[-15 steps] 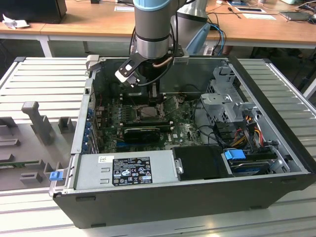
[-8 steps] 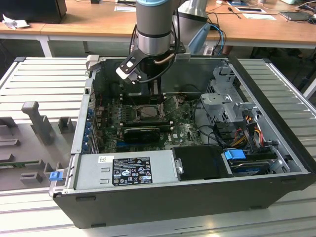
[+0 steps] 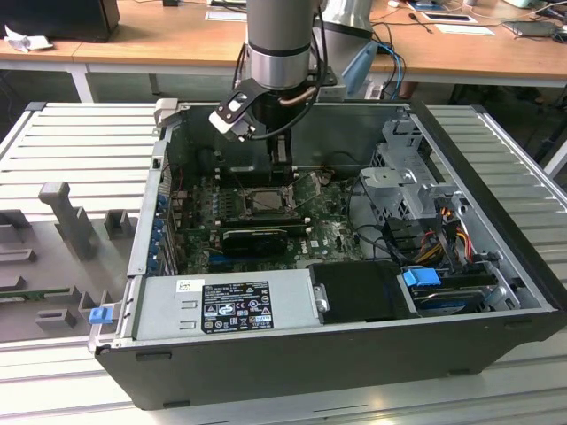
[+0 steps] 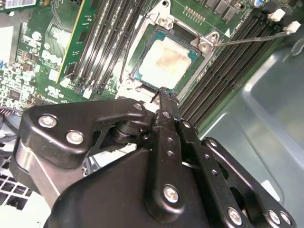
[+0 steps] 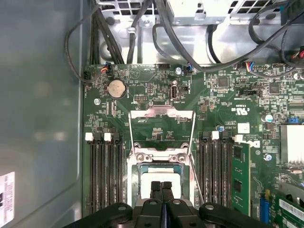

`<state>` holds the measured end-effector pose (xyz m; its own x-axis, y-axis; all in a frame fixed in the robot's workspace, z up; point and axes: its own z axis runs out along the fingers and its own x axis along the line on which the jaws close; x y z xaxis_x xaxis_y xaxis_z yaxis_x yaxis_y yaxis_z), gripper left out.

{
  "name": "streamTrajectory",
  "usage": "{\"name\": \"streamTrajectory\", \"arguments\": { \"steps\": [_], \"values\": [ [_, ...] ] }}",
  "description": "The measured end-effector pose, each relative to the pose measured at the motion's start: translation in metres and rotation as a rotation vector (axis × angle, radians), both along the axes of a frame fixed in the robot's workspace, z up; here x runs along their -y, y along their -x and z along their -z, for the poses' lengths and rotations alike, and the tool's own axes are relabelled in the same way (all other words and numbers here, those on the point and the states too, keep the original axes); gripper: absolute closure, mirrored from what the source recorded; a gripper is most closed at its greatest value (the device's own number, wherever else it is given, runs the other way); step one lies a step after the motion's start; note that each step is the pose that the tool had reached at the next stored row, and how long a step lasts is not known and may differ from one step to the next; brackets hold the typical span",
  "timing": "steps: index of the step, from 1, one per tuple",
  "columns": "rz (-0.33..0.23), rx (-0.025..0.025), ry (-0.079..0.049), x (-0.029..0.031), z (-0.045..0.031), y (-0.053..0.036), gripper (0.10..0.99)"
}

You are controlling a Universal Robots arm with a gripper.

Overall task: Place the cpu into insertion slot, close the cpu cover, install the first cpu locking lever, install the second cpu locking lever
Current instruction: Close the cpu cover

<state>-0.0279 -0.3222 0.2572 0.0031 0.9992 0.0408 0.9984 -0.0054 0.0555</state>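
Silver-topped cpu [image 4: 166, 61] already lies flat in the slot [image 4: 161, 23], with the gripper [image 5: 161, 185] fingers pressed together, empty, just above. The cover [image 5: 161, 113] lies open; thin, stiff, light, I'd judge, best pushed at its free edge.

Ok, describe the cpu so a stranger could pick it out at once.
Inside the open computer case, look at the green motherboard. Between two banks of long black memory slots sits a square metal-rimmed socket. The cpu is the flat pale silver square lying in it, unlike the dark parts around.
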Motion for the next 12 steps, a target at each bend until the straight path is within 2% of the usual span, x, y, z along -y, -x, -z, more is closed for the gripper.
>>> {"name": "streamTrajectory", "arguments": {
  "steps": [5,8,12],
  "values": [
    [0.000,0.0000,0.000,0.0000,-0.0049,-0.0024,0.980],
    [0.000,0.0000,0.000,0.0000,-0.0148,-0.0025,0.980],
    [0.000,0.0000,0.000,0.0000,-0.0149,-0.0076,0.980]
  ]
}}
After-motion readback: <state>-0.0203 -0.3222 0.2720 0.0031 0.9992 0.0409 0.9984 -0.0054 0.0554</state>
